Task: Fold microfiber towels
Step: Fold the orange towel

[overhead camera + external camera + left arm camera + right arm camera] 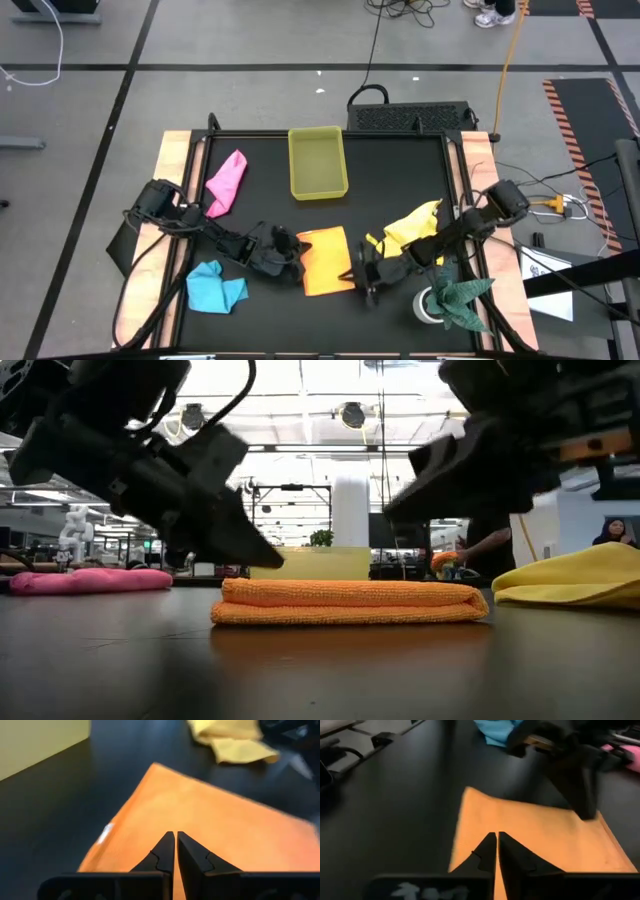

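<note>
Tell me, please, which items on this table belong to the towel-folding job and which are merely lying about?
Belonging to the job:
- orange towel, folded, between both shut pincers
- yellow towel
- pink towel
- light blue towel

Lying about:
- translucent yellow tray
- green potted plant

orange towel (326, 260): folded flat, centre near
pink towel (227, 181): crumpled, far left
yellow towel (411, 229): rumpled, right
blue towel (214, 286): crumpled, near left
</note>
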Motion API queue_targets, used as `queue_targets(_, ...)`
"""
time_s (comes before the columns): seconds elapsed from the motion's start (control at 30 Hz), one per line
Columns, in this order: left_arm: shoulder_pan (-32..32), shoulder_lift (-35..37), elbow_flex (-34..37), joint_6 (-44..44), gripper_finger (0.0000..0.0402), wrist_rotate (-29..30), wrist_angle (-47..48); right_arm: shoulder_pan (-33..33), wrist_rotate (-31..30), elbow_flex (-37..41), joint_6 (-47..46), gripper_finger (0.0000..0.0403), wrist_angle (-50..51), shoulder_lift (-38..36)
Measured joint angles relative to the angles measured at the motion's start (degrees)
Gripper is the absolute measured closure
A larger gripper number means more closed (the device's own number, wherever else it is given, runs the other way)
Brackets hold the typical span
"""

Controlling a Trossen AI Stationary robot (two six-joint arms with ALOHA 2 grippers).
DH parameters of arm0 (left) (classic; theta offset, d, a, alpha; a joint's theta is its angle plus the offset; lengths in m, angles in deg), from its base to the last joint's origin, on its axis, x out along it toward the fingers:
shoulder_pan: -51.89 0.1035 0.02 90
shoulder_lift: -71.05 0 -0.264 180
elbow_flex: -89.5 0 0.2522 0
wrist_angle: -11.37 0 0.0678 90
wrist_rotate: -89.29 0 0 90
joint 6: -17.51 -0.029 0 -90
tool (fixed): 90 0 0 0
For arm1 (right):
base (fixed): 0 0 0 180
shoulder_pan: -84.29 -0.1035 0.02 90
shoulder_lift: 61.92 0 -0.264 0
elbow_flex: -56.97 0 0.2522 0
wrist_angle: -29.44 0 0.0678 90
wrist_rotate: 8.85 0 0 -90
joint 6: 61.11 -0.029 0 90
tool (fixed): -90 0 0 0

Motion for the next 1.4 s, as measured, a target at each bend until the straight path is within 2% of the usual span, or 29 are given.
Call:
queue_targets(0.2, 0.23, 0.0, -0.02, -3.74, 0.038, -0.03, -1.63, -1.12, 1.02, -6.21, 2.65, 0.032, 3.06, 4.93)
queue_targets(0.37, 1.48, 0.0, -0.03, -1.85, 0.038, -0.05, 3.83, -0.97, 3.14, -10.85, 5.39, 0.0258, 6.5, 9.89)
queue_targets(0.47, 1.94, 0.0, 0.02, 0.75, 0.038, -0.03, 6.81, -1.03, 3.52, -13.51, 7.12, 0.0237, 9.5, 12.41)
queue_targets(0.53, 1.91, 0.0, 0.0, 1.6, 0.038, -0.03, 7.35, -0.97, 1.69, -15.29, 7.04, 0.0233, 11.59, 13.72)
queue_targets(0.7, 1.75, 0.0, 0.0, 1.58, 0.038, -0.03, 7.11, 0.02, -0.13, -16.84, 6.95, 0.0263, 15.36, 14.77)
queue_targets(0.97, 0.99, 0.28, 0.0, 0.06, 0.038, -0.26, 3.82, 0.46, 0.1, -16.8, 7.04, 0.0391, 17.11, 14.66)
queue_targets(1.1, 0.64, 0.29, -0.02, -5.13, 0.038, -3.56, -0.35, 0.55, 4.7, -16.65, 4.78, 0.039, 18.27, 12.76)
queue_targets(1.2, 0.81, -0.39, -0.07, -5.93, 0.038, -7.52, 0.19, 0.48, 6.76, -16.53, 2.97, 0.0394, 20.92, 10.2)
queue_targets(1.4, 0.81, -5.06, -0.2, -4.52, 0.038, -8.49, 0.19, 0.26, 8.23, -16.55, -1.4, 0.0397, 25.74, 5.22)
